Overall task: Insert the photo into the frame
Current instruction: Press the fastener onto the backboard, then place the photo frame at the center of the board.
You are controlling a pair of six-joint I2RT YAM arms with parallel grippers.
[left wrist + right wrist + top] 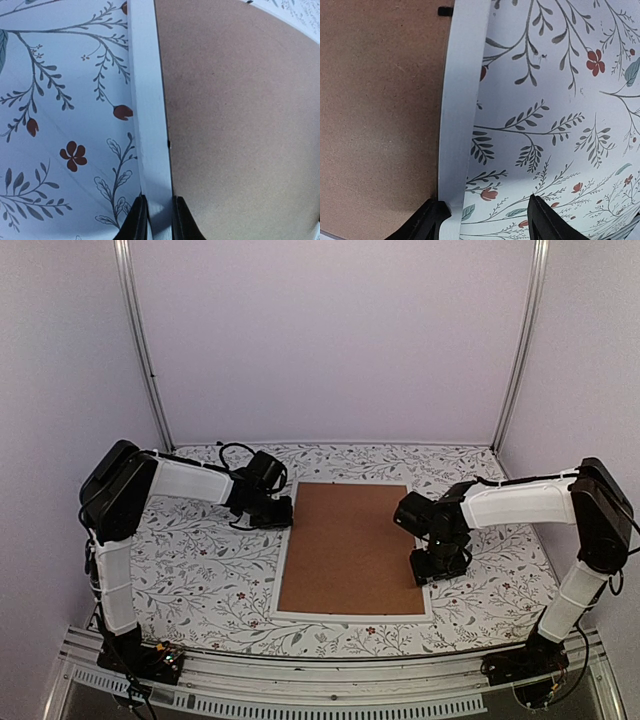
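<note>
Pale lilac walls (330, 330), two metal corner posts (145, 350), floral-patterned tabletop (200, 560), metal rail (320, 685) along near edge

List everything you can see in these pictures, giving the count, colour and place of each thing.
tablecloth: one, white with grey leaves and red flowers, under everything.
frame: one, white border, flat on the tablecloth, centre.
board: one, brown, lying inside the frame.
posts: two, silver, back corners.
left gripper: one, black, fingers closed on the frame's far left border.
right gripper: one, black, open at the frame's right border.
</note>
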